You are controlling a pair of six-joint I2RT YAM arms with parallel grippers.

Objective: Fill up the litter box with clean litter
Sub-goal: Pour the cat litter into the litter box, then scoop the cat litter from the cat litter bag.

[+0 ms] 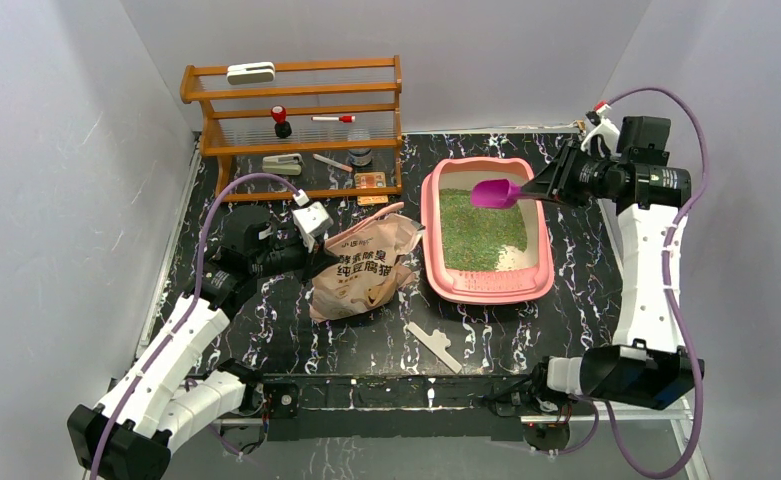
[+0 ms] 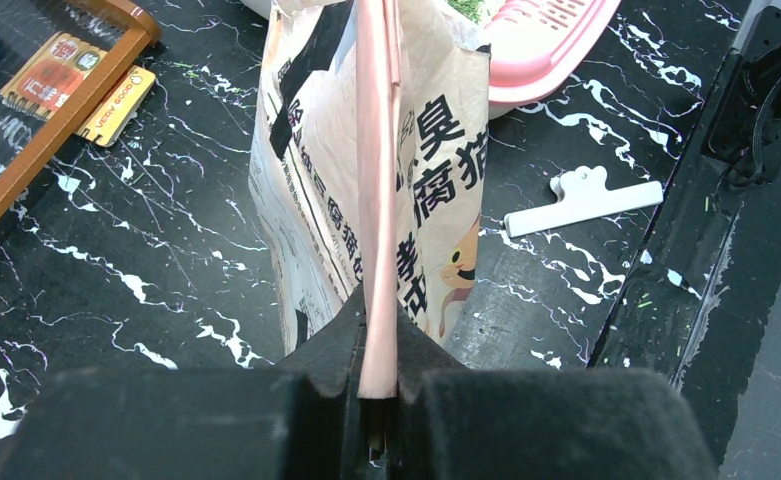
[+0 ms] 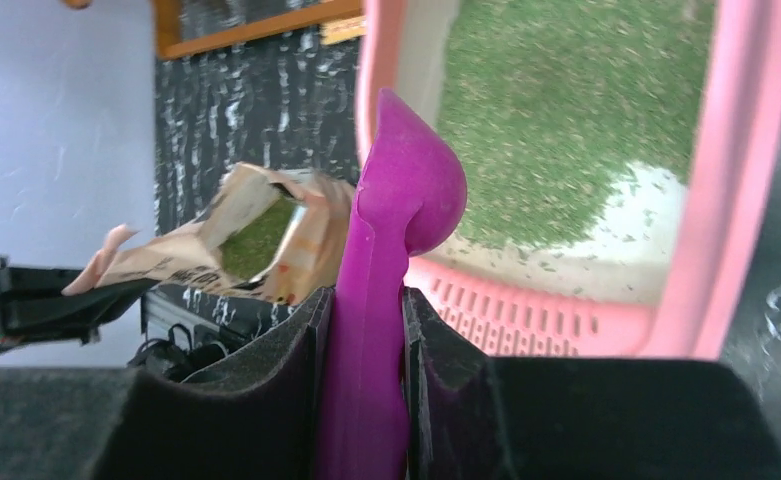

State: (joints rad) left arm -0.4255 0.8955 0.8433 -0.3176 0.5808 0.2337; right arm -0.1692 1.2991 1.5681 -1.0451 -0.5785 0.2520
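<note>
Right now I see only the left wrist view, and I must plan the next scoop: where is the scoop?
Observer: The right gripper holds the scoop by its handle, above the litter box.
Operator: How full is the box?
Observer: Green litter covers most of its floor; the near right corner is bare.
Operator: Any left to scoop?
Observer: The bag has its mouth open, with green litter showing inside.

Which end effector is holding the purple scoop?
The right end effector grips the scoop over the litter box; the left end effector pinches the bag.
</note>
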